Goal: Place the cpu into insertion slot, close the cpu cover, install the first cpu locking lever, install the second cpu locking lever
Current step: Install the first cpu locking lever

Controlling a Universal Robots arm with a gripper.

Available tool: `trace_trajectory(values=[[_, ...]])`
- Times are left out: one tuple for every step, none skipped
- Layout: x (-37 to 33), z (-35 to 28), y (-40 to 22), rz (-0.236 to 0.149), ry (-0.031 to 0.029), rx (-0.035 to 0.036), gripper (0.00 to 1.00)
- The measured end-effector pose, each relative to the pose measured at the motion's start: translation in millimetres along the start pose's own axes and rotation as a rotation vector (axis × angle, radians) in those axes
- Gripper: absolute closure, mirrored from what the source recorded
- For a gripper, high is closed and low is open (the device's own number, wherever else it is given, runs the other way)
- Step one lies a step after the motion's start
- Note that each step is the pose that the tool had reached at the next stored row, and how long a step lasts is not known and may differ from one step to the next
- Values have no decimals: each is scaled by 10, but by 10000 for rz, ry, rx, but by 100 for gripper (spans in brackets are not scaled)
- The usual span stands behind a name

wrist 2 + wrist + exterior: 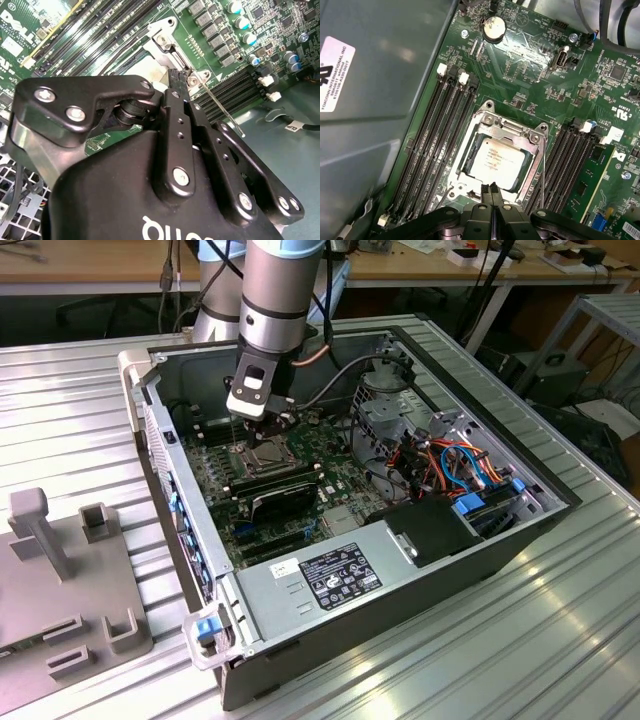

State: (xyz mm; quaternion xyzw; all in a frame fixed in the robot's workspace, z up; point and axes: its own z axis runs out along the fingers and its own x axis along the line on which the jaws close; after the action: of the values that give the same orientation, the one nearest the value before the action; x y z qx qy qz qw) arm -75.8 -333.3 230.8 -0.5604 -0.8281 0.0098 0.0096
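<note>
The cpu [495, 160], a silver-beige square, lies in the insertion slot [454, 185] on the green motherboard. The cpu cover [506, 132], a silver frame with a window, lies flat over it. My gripper [491, 192] is shut, its black fingertips pressed together at the socket's edge with nothing seen between them. In the second wrist view the gripper [179, 80] touches down by a socket corner, where a thin locking lever rod [220, 107] runs outward. Another thin lever wire [543, 167] runs along the socket's side. In the exterior view the gripper [240, 432] hangs just over the insertion slot [265, 455].
Long black memory slots [437, 145] flank the socket on both sides. The open computer case [420, 590] holds a fan shroud [385, 410], coloured cables [455, 460] and a black power supply [430, 530]. A grey fixture [60, 580] sits at the exterior view's left.
</note>
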Motion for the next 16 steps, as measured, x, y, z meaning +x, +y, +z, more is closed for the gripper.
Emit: trace_trajectory(values=[[0,0,0,0,1,-1,89],[0,0,-1,-35,1,-1,89],[0,0,-1,-168,-3,1,89],[0,0,-1,-384,-9,2,89],[0,0,-1,-569,-14,3,89],[0,0,-1,-829,-20,3,89],[0,0,-1,-1167,-30,5,89],[0,0,-1,-1327,-34,6,89],[0,0,-1,-1412,-36,6,89],[0,0,-1,-1475,-38,7,89],[1,-3,0,-1531,-40,8,89],[0,-17,-1,-1578,-41,7,89],[0,-43,-2,-1600,-42,7,89],[1,-73,-3,-1612,-41,7,89],[1,-94,-3,-1621,-42,7,89],[1,-105,-3,-1626,-43,8,89]])
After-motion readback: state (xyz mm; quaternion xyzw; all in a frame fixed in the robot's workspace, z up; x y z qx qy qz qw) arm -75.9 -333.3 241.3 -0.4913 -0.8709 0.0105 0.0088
